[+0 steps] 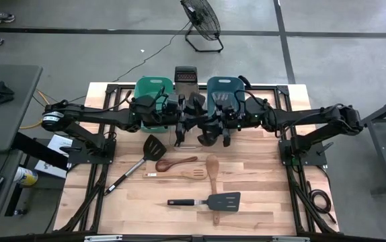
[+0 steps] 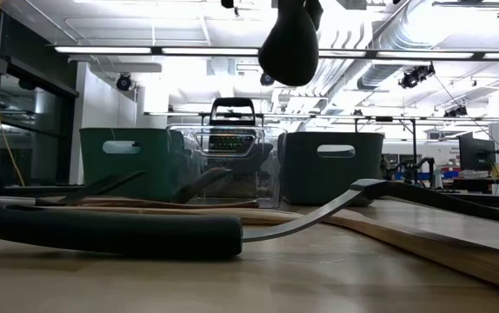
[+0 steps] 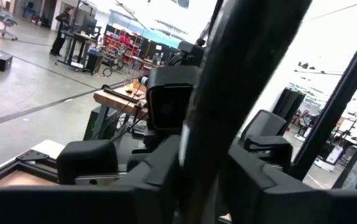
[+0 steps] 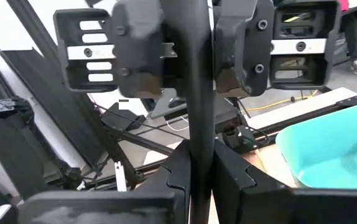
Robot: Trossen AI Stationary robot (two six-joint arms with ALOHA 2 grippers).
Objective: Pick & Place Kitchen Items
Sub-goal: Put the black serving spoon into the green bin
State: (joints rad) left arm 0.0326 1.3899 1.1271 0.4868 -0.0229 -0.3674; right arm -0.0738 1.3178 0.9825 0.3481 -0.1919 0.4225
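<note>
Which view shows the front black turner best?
The high view: the turner lies whole, head and handle, near the front. The low view shows it side-on and close, handle nearest, head foreshortened; the wrist views miss it.

Both arms meet mid-table before the tubs, left gripper [image 1: 179, 126] and right gripper [image 1: 214, 129] near each other. Below lie a black turner [image 1: 138, 163], 2 wooden spoons [image 1: 177, 163] [image 1: 212, 171], a wooden slotted spatula [image 1: 179, 174] and a black spatula [image 1: 208, 200] on the wooden table [image 1: 260, 202].

black ladle [image 2: 290, 43] cut off at low view's top, its handle blurred across left wrist view
</note>
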